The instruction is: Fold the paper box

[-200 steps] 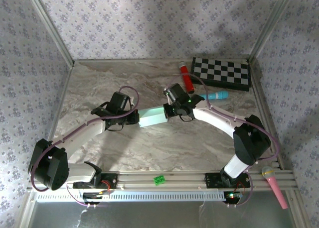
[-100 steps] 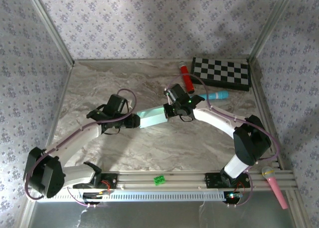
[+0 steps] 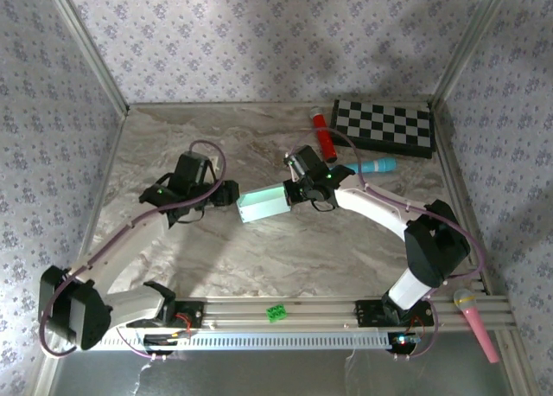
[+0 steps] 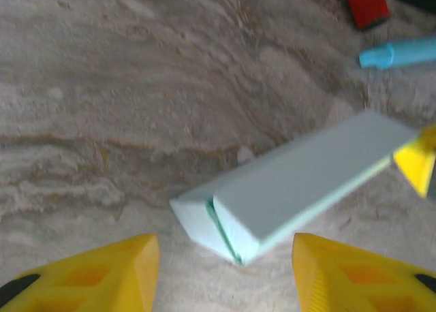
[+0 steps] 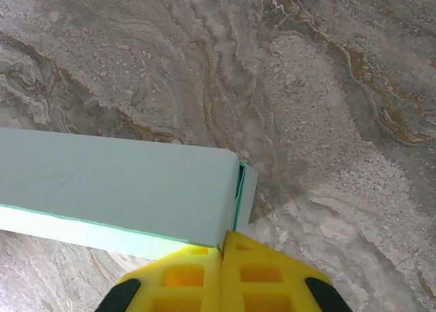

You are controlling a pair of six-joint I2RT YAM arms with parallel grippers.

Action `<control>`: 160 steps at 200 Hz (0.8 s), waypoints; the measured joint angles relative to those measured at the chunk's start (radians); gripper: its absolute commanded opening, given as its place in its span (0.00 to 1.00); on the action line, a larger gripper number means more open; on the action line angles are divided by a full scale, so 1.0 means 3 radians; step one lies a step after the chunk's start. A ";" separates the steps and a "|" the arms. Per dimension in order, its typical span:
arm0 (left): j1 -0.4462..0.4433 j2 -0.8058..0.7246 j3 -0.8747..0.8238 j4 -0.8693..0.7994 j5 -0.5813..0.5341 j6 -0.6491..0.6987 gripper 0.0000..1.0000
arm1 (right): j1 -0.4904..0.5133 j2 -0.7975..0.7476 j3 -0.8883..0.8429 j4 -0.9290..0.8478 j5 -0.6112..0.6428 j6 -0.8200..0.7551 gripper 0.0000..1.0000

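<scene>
1. The right gripper is closed and pinches the 3 o'clock end of the paper box. I would hold this grip firm.
2. The left gripper, at 9 o'clock from the box, stands partly wide and holds nothing. I would push the end flap squarely.
3. The box, near the centre of the table, is pale mint and long. I judge its 9 o'clock flap not fully tucked.

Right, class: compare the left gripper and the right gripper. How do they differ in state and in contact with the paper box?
The left gripper stands open; the right gripper is shut. The left gripper touches nothing, with the paper box lying just ahead of it; the right gripper pinches the box's far end. Both have yellow fingers and point towards the box.
</scene>
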 measured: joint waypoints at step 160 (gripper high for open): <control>-0.0196 0.1094 0.0666 -0.0375 0.0272 0.0484 0.31 | 0.0022 0.0004 0.0025 -0.0050 0.0014 0.0001 0.00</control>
